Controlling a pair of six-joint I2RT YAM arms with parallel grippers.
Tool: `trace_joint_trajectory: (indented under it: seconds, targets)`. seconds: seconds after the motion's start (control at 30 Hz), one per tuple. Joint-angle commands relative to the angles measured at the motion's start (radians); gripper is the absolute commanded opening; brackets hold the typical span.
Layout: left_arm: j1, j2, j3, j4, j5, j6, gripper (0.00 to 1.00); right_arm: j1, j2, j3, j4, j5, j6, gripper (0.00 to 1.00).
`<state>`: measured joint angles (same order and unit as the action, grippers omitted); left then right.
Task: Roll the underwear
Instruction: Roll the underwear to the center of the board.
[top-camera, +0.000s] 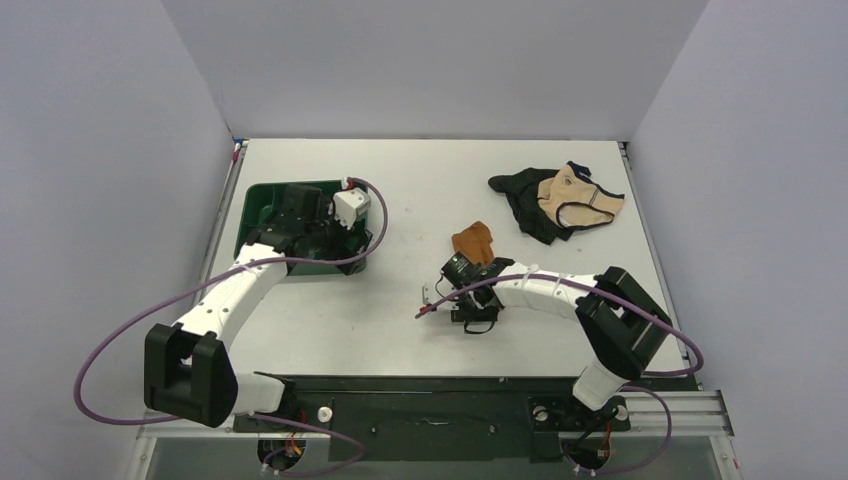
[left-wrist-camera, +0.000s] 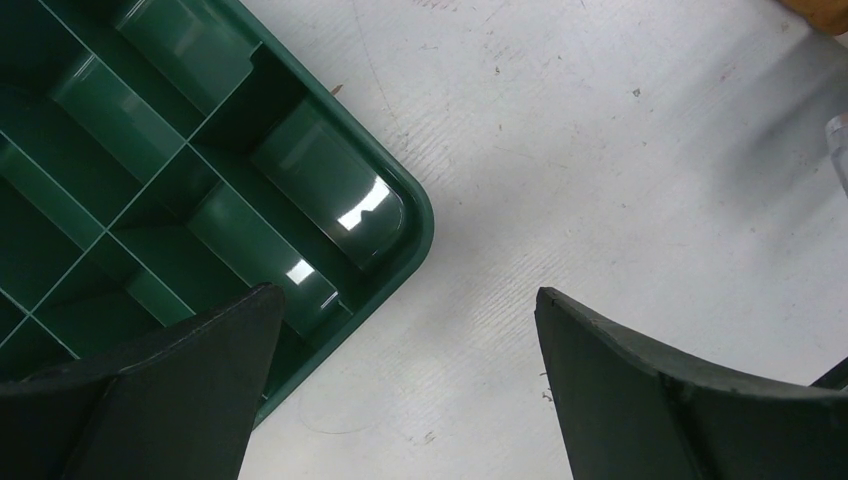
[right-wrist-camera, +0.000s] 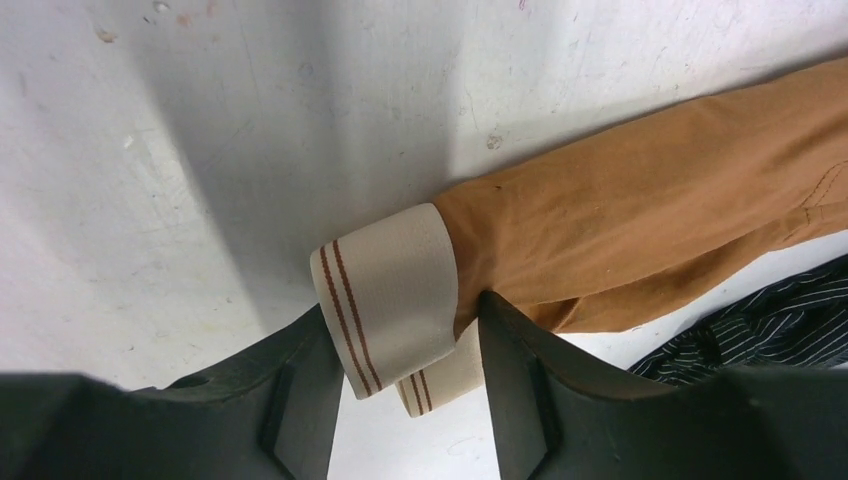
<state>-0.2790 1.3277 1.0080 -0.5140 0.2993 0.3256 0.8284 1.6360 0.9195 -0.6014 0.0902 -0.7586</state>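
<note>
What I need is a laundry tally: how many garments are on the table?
3. The rust-brown underwear lies mid-table, waistband between the fingers of the right gripper; the black garment and the beige garment lie overlapped at the far right. That pile could hide more.

On my counter (top-camera: 420, 170), a dark green tray (top-camera: 258, 205) split into compartments sits at the far left. Well apart, at the far right, a black garment (top-camera: 522, 208) lies crumpled, with a beige garment with dark trim (top-camera: 575, 198) resting on it.
</note>
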Motion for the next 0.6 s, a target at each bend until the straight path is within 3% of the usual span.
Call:
trace_joint_trajectory:
  seconds: [0.0, 0.17, 0.37, 0.57]
  targets:
    - [0.012, 0.000, 0.014, 0.013, -0.002, 0.012, 0.97, 0.004, 0.026, -0.019, 0.055, 0.033, -0.003, 0.42]
    - [0.017, 0.000, 0.007, 0.021, 0.000, 0.012, 0.97, 0.005, 0.038, -0.026, 0.058, 0.010, 0.010, 0.28]
    - [0.032, 0.001, 0.001, 0.030, 0.014, 0.015, 0.97, 0.006, 0.044, 0.030, -0.012, -0.112, 0.049, 0.01]
    - [0.064, -0.002, 0.001, 0.024, 0.048, 0.037, 0.97, -0.001, 0.082, 0.153, -0.172, -0.301, 0.065, 0.00]
